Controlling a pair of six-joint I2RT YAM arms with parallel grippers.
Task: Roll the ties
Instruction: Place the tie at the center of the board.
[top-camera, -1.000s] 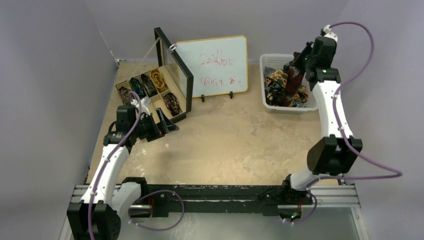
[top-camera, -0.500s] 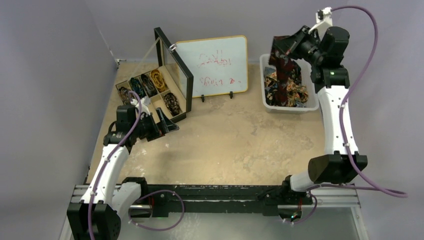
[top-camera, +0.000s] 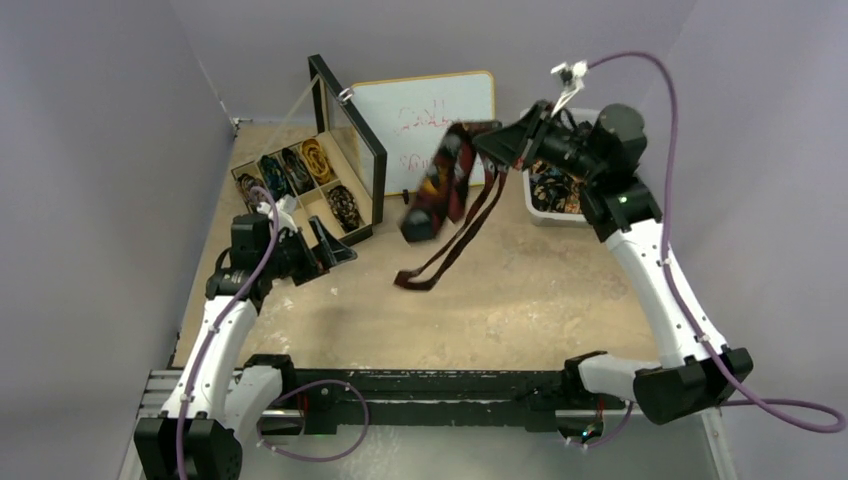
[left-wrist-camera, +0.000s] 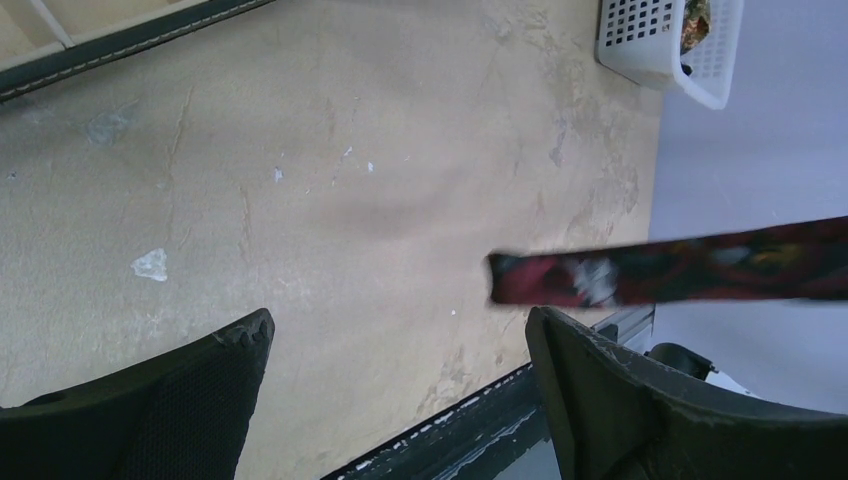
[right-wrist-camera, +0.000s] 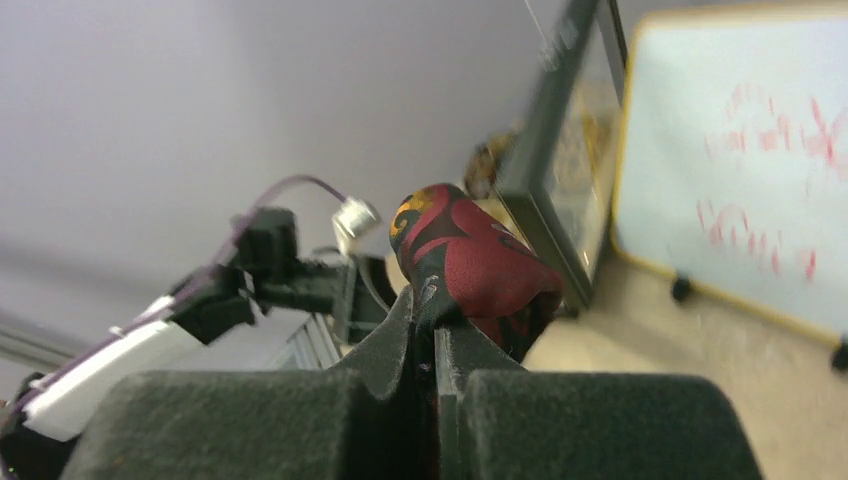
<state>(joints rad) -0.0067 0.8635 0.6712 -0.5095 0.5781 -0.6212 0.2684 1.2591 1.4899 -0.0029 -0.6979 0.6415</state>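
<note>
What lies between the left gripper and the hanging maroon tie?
Only bare table lies between the left gripper and the maroon tie. The top external view shows this stretch.

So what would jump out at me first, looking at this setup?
A dark red tie dangling in mid-air over the middle of the table, pinched in the right gripper. A white basket of more ties sits far right, and an open box of rolled ties far left, near the wide-open left gripper.
</note>
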